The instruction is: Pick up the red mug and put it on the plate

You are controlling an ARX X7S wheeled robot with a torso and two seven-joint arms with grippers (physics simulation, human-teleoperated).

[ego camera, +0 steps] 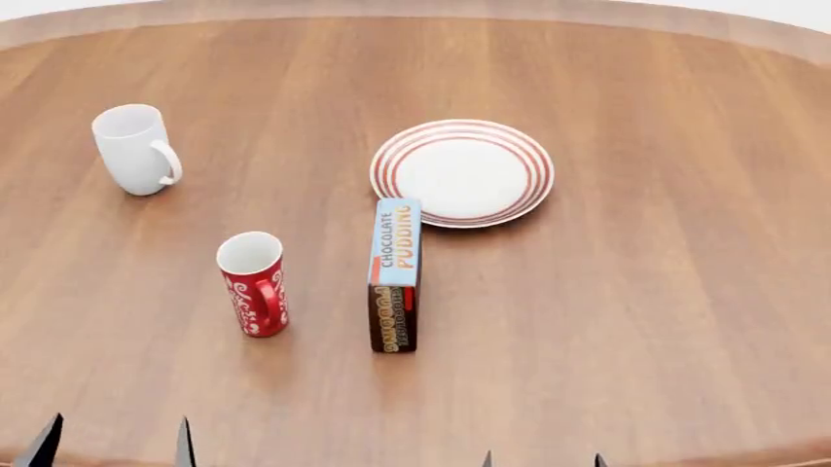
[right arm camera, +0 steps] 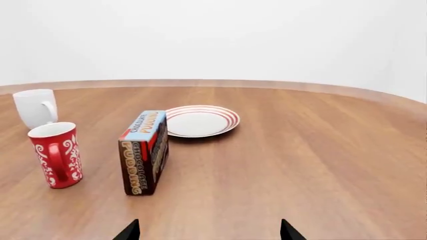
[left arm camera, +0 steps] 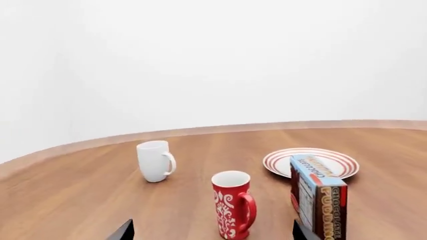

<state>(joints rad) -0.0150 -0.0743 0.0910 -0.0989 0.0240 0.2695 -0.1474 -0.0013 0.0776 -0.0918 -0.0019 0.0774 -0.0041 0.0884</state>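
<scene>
Biggest thing out here is the round brown wooden table (ego camera: 675, 321), its grain running across the whole head view and its curved edge showing at the far side. On it, toward the far middle, sits the round white plate with concentric red rings (ego camera: 462, 172), lying flat and bare on top. A little short of its near rim stands the chocolate pudding box (ego camera: 395, 273), a blue-topped, dark-sided carton set on its long edge, one end pointing at the plate, the other toward the robot. To the box's left, clear of it, there's the tall slim red mug with white swirls (ego camera: 253, 283), upright on the wood, white inside, handle turned toward the robot. It is well apart from the plate, with the box between them. Farther back on the left stands the plain white mug (ego camera: 135, 148), upright too, handle toward the plate side. Down at the near edge, the left gripper (ego camera: 115, 443) shows only two dark fingertips, spread wide with nothing between them. The right gripper (ego camera: 543, 459) likewise: two small tips, parted, grasping nothing.
</scene>
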